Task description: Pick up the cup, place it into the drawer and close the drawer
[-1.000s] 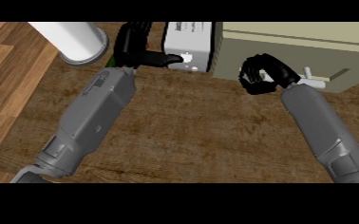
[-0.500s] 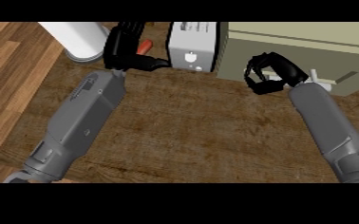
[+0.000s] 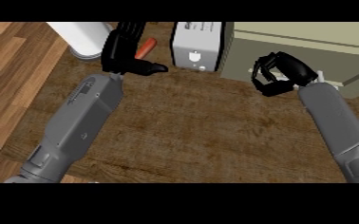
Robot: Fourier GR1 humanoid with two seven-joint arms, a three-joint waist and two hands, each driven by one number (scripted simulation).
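Observation:
A small orange-red cup lies tilted at the back of the counter, partly hidden by my left hand. That hand is open, with its fingers straight up against the cup's left side and its thumb pointing right below it. On the right stands the beige drawer unit. My right hand is at its front with the fingers curled round the left end of the white drawer handle.
A white cylinder stands at the back left, close to my left hand. A white box-shaped appliance sits between the cup and the drawer unit. The wooden counter stretches toward me between both forearms.
My left hand has kept about the same pose, and the orange-red cup now shows beside it. The right hand has stayed at the drawer handle.

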